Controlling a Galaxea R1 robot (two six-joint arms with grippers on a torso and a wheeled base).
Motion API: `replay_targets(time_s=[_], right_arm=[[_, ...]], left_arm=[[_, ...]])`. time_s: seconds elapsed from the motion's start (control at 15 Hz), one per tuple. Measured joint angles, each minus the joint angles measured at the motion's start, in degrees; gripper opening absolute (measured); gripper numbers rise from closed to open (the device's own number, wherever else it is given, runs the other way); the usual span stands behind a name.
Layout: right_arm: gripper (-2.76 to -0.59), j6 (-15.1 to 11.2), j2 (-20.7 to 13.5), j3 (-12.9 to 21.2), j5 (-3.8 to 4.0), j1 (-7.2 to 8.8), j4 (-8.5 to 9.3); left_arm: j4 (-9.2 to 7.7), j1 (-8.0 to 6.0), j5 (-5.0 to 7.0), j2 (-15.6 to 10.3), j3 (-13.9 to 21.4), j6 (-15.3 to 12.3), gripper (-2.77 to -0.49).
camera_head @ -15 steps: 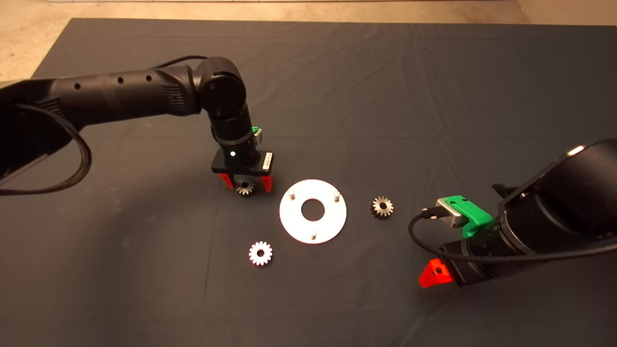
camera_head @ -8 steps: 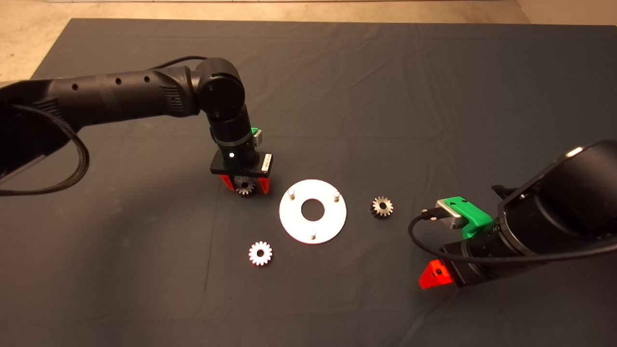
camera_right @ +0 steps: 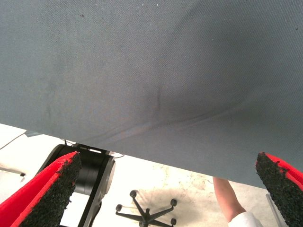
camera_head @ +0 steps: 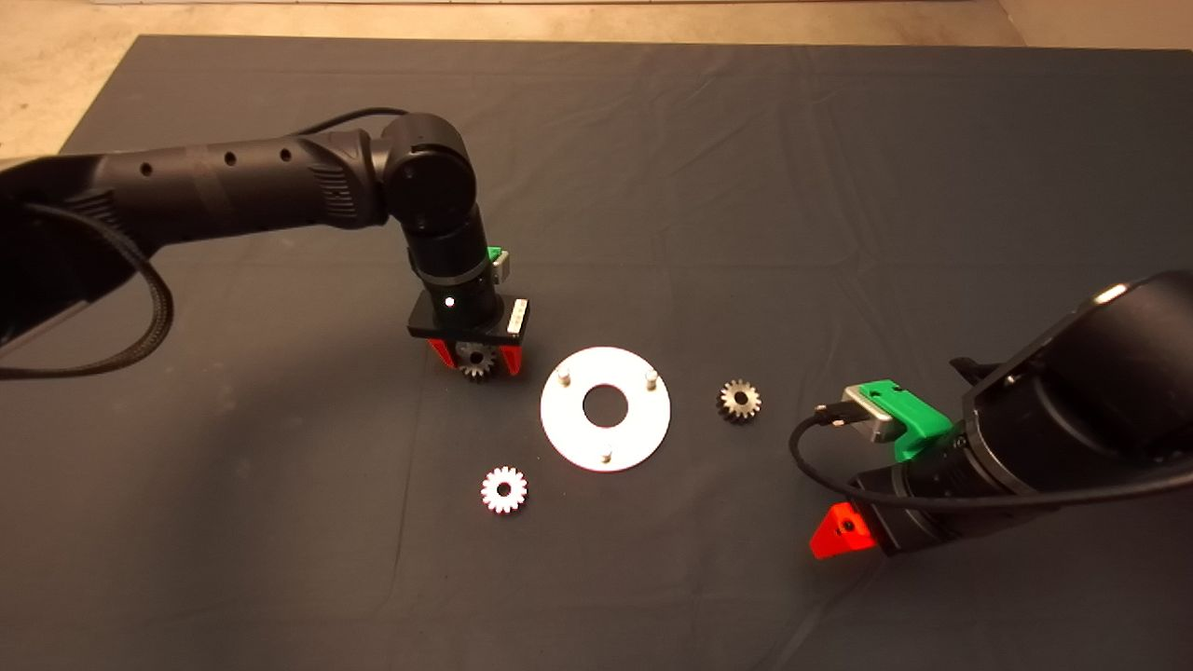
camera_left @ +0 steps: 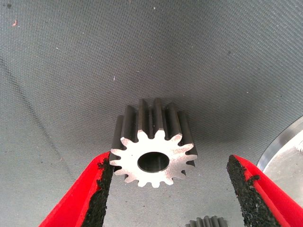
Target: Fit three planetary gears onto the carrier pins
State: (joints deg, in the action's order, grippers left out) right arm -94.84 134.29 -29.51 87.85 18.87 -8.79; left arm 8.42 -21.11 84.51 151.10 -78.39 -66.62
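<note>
Straddling a gear (camera_left: 152,157) beside the disc (camera_head: 569,440), the left gripper (camera_left: 170,187) is held apart (one pad touching); the right gripper (camera_right: 165,189) is parked, fingers apart.

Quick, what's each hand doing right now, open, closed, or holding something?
Left hand: open, fingers either side of a planetary gear on the mat, one pad touching it, not clamped.
Right hand: open, empty, parked at the mat's edge.

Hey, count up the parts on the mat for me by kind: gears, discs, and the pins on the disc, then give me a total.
Gears: 3 — one between the left claw's fingers, one left of the disc's near edge, one right of the disc
White disc: 1
Pins: 3
Total: 7
</note>
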Motion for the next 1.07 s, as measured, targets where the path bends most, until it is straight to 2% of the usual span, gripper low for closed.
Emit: replay_targets(time_s=[0.53,0.6,0.8,0.87,1.07], right_arm=[[-0.6,-0.02,0.0,0.0,-0.02,0.0,0.0],[-0.6,-0.02,0.0,0.0,0.0,0.0,0.0],[-0.61,-0.02,0.0,0.0,0.0,0.0,0.0],[-0.6,0.0,0.0,0.0,0.0,0.0,0.0],[-0.6,0.0,0.0,0.0,-0.02,0.0,0.0]], left_arm=[[0.01,0.04,-0.09,0.0,-0.99,-0.09,-1.61],[0.03,0.04,-0.09,0.01,-0.99,-0.08,-1.72],[0.15,0.06,-0.06,0.0,-0.99,-0.07,-1.75],[0.2,0.06,0.06,0.0,-1.0,-0.07,-1.86],[0.23,0.39,0.15,-0.02,-1.05,-0.07,-1.89]])
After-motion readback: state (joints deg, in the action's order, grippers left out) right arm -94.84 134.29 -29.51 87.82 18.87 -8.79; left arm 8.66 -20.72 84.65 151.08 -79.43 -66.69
